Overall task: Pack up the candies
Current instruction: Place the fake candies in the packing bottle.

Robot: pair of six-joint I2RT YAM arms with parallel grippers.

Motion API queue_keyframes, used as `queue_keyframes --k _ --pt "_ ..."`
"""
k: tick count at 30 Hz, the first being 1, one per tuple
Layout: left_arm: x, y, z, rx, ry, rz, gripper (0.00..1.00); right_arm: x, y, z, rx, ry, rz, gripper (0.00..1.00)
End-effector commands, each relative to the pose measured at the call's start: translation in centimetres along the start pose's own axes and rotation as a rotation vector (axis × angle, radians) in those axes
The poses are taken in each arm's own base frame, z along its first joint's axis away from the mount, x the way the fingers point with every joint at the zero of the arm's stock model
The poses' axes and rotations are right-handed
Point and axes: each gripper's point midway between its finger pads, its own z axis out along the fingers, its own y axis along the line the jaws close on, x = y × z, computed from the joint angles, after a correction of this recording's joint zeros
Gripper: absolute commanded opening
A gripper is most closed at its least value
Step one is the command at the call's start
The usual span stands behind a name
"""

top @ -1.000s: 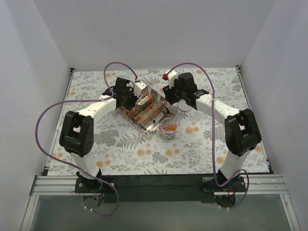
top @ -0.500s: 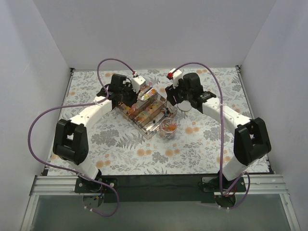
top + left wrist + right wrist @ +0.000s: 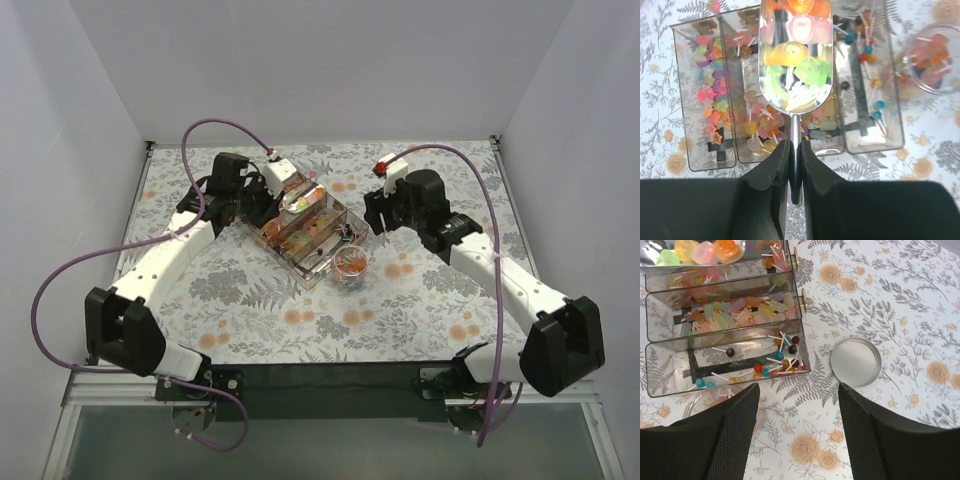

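From above, your left tool [image 3: 268,200] holds the scoop [image 3: 298,197] over the divided box [image 3: 318,250]. The round cup [image 3: 350,265] sits just beside the box, nearer your right tool [image 3: 385,215].

Left wrist: the tool is clamped on the scoop's handle, candies [image 3: 799,30] fill its bowl, its long axis points straight ahead, and the cup lies to the right.

Right wrist: the tool is spread wide and holds nothing. A lid [image 3: 856,361] lies on the counter [image 3: 900,300].

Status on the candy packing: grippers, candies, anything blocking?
Left gripper shut on the scoop, loaded with candies, over the box. Right gripper open, empty, near the lid. Nothing seen blocking the jar.
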Motion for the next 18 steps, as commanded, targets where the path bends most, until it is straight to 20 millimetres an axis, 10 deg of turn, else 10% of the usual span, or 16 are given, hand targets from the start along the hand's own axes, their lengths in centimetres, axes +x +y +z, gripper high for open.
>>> queue_keyframes --k 1,18 --pt "-2.2 -2.9 -3.8 0.060 -0.045 0.084 0.00 -0.2 -0.2 -2.7 0.047 -0.026 0.038 0.71" --pt "0.5 -13.7 -5.7 0.174 0.209 0.165 0.00 4.7 -0.1 -8.0 0.108 0.008 0.110 0.71"
